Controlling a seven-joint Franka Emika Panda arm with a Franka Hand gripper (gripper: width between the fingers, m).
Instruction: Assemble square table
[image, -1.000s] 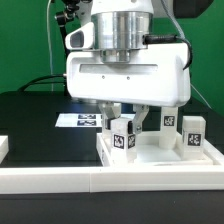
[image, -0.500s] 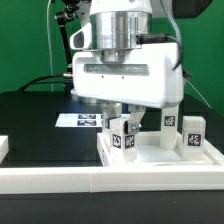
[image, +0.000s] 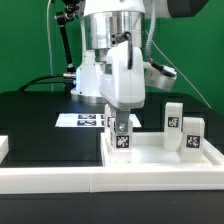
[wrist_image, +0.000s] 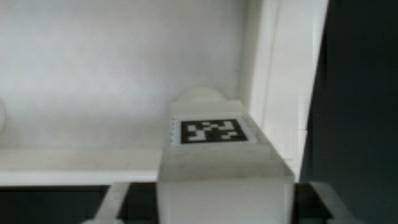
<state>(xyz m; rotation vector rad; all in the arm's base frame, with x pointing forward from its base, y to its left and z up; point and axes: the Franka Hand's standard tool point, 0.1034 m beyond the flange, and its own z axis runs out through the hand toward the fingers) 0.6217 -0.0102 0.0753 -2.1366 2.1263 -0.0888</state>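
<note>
My wrist has turned about a quarter since a moment ago: the gripper (image: 121, 124) now shows its narrow side to the exterior view, where before I saw its broad face. Its jaws stay clamped on a leg block (image: 121, 137) standing upright at the near corner of the tabletop (image: 165, 156), toward the exterior view's left; the wrist view shows that tagged leg block (wrist_image: 217, 140) between the fingers. I read this as screwing the leg in. Two more legs (image: 172, 117) stand farther right

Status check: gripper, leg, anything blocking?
Gripper shut on tagged leg block, over tabletop corner. Two leg blocks stand apart. Nothing blocking.
</note>
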